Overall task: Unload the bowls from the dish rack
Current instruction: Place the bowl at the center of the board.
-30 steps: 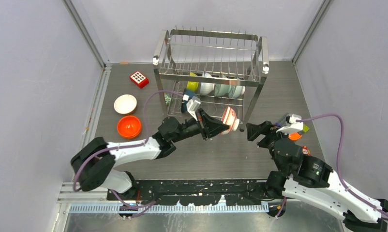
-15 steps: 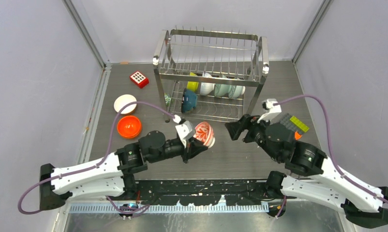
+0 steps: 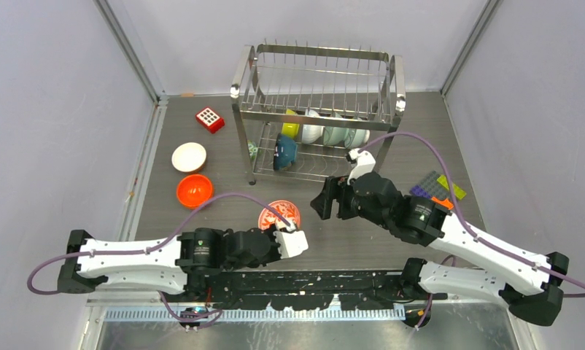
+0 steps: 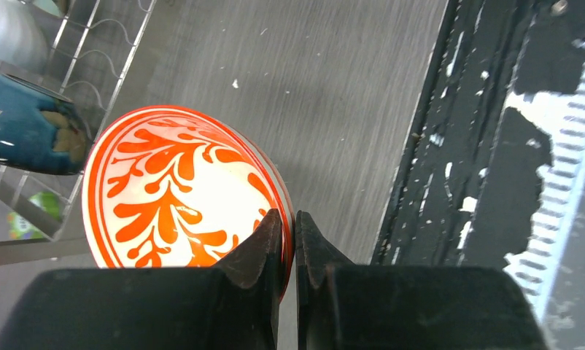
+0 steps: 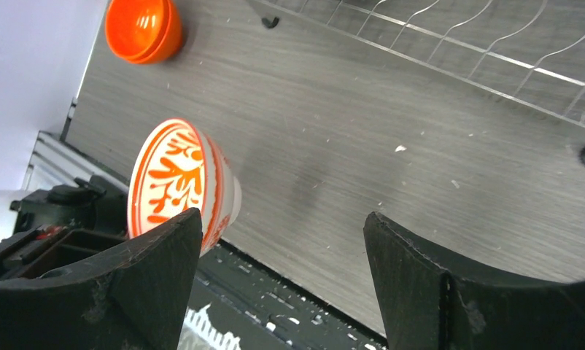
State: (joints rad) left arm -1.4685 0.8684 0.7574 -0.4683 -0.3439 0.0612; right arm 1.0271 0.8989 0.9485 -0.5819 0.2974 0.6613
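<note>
The steel dish rack (image 3: 319, 95) stands at the back of the table. On its lower tier sit lime-yellow (image 3: 291, 127), white (image 3: 310, 130) and pale teal (image 3: 335, 135) bowls, with a dark blue bowl (image 3: 284, 152) in front. My left gripper (image 3: 288, 227) is shut on the rim of a red-and-white patterned bowl (image 3: 279, 215), held tilted near the table's front edge. In the left wrist view, one finger is inside the patterned bowl (image 4: 173, 189) and one outside. My right gripper (image 3: 324, 198) stands open and empty in front of the rack, and the patterned bowl (image 5: 176, 182) shows beyond its left finger.
A white bowl (image 3: 189, 157) and an orange bowl (image 3: 195, 191) sit on the table at the left. A red dotted block (image 3: 210, 119) lies left of the rack. Flat coloured bricks (image 3: 439, 188) lie at the right, partly behind my right arm.
My left arm has drawn the patterned bowl back from the rack front to the near left of the table. My right arm has swung left.
</note>
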